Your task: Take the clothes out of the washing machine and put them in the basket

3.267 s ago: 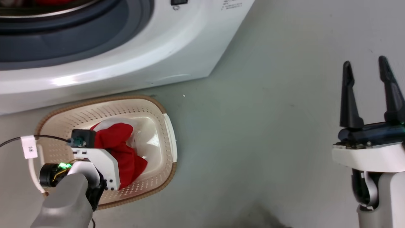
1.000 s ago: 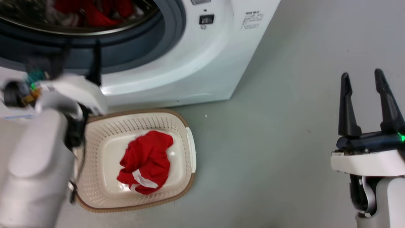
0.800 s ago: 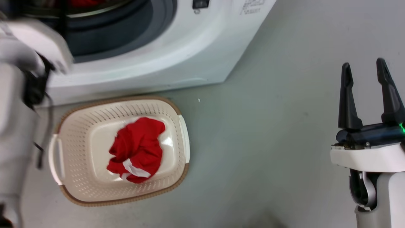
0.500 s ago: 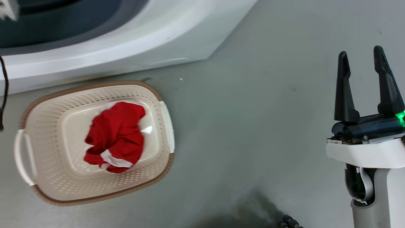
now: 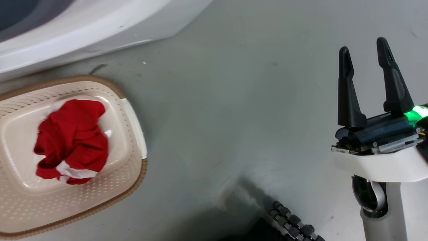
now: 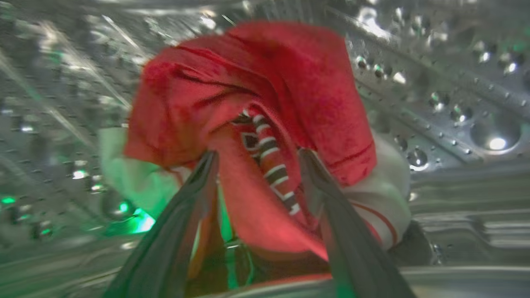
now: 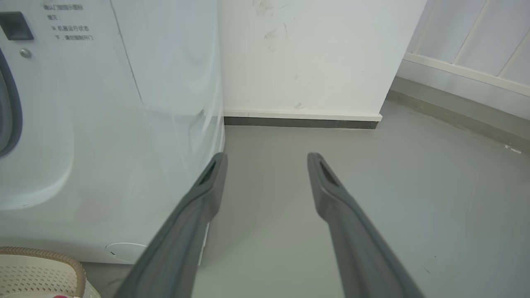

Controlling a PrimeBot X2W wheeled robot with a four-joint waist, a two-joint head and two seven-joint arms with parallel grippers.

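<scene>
Two red garments are counted. The banded garment (image 6: 290, 82) is seen in the drum (image 6: 455, 103) of the washing machine (image 5: 83, 23), a fold lying between the spread fingers of the left gripper (image 6: 258, 153). The other garment (image 5: 72, 134) is seen in the single basket (image 5: 135, 130) beside the machine. The right gripper (image 5: 362, 47) is held open, empty.
</scene>
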